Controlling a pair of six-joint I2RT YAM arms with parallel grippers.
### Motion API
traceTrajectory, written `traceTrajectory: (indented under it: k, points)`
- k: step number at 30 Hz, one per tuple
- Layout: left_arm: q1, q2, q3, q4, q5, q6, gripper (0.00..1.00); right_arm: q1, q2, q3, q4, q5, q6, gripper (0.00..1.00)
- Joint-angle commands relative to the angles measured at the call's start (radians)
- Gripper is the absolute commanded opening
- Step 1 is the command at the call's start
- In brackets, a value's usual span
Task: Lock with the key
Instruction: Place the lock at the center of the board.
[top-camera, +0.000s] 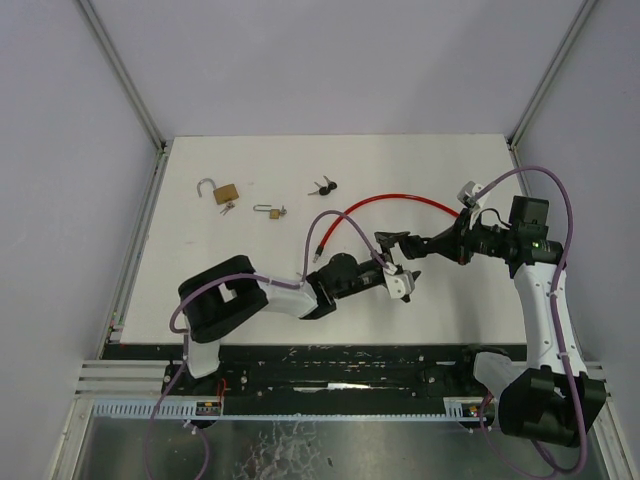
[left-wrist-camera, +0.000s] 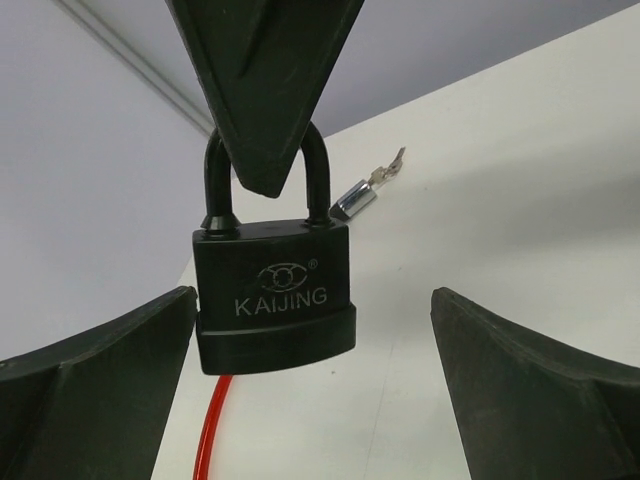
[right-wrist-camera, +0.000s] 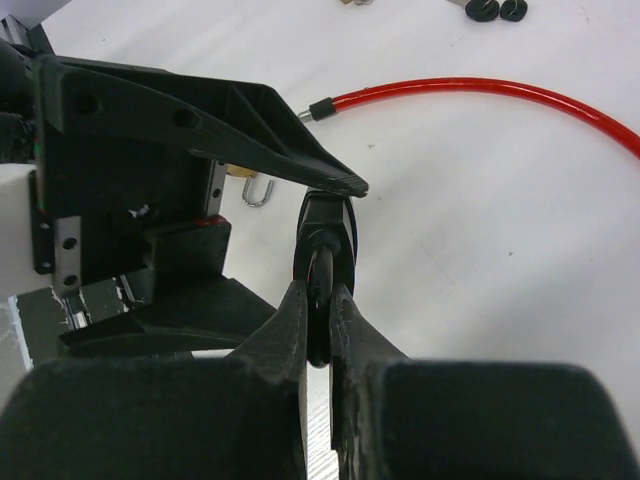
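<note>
Hanging padlock (left-wrist-camera: 272, 300) inside spread left pincer (top-camera: 398, 262)

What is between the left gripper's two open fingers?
The black padlock, hanging by its shackle from the shut right gripper. The left wrist view shows it there, nearer one finger.

Padlock partly out of sight

The padlock's (left-wrist-camera: 272, 295) shackle top is hidden behind the right gripper (right-wrist-camera: 320, 305), and its keyhole faces no camera. From above it is too small to tell. The cable (left-wrist-camera: 208, 425) runs off the left wrist view's bottom edge. The right wrist view's top edge cuts the keys (right-wrist-camera: 497, 8), and the left gripper (left-wrist-camera: 312, 300) half hides a brass lock (right-wrist-camera: 252, 186).
</note>
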Motion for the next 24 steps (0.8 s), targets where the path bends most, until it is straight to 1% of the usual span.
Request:
traceTrajectory:
  k: [1, 3, 8, 11, 14, 17, 18, 20, 21, 23, 24]
  points:
    - [-0.01, 0.033, 0.058, 0.017, -0.138, 0.012, 0.98, -0.003, -0.001, 0.012, 0.052, -0.105, 0.027, 0.06]
    - [-0.008, 0.04, 0.073, 0.002, -0.147, 0.008, 0.96, -0.003, 0.002, 0.011, 0.054, -0.11, 0.03, 0.06]
    - [-0.01, 0.053, 0.098, -0.027, -0.167, 0.007, 0.85, -0.002, 0.005, 0.006, 0.06, -0.118, 0.035, 0.06]
    - [-0.012, 0.056, 0.11, -0.054, -0.17, 0.008, 0.68, -0.002, 0.009, 0.004, 0.063, -0.119, 0.042, 0.06]
    - [-0.017, 0.059, 0.114, -0.061, -0.172, 0.014, 0.61, -0.003, 0.012, 0.003, 0.065, -0.122, 0.045, 0.07]
    - [-0.018, 0.059, 0.115, -0.063, -0.164, 0.015, 0.49, -0.003, 0.013, 0.001, 0.067, -0.12, 0.048, 0.07]
    - [-0.018, 0.058, 0.113, -0.064, -0.162, 0.016, 0.43, -0.003, 0.013, 0.001, 0.067, -0.119, 0.05, 0.07]
    - [-0.017, 0.055, 0.111, -0.064, -0.159, 0.014, 0.3, -0.003, 0.014, 0.002, 0.067, -0.116, 0.051, 0.11]
    - [-0.017, 0.053, 0.111, -0.063, -0.158, 0.014, 0.24, -0.003, 0.014, 0.001, 0.068, -0.115, 0.051, 0.15]
    - [-0.017, 0.051, 0.109, -0.065, -0.156, 0.009, 0.15, -0.003, 0.014, 0.001, 0.068, -0.11, 0.052, 0.24]
    - [-0.017, 0.05, 0.11, -0.069, -0.157, 0.005, 0.09, -0.003, 0.012, 0.001, 0.067, -0.108, 0.051, 0.31]
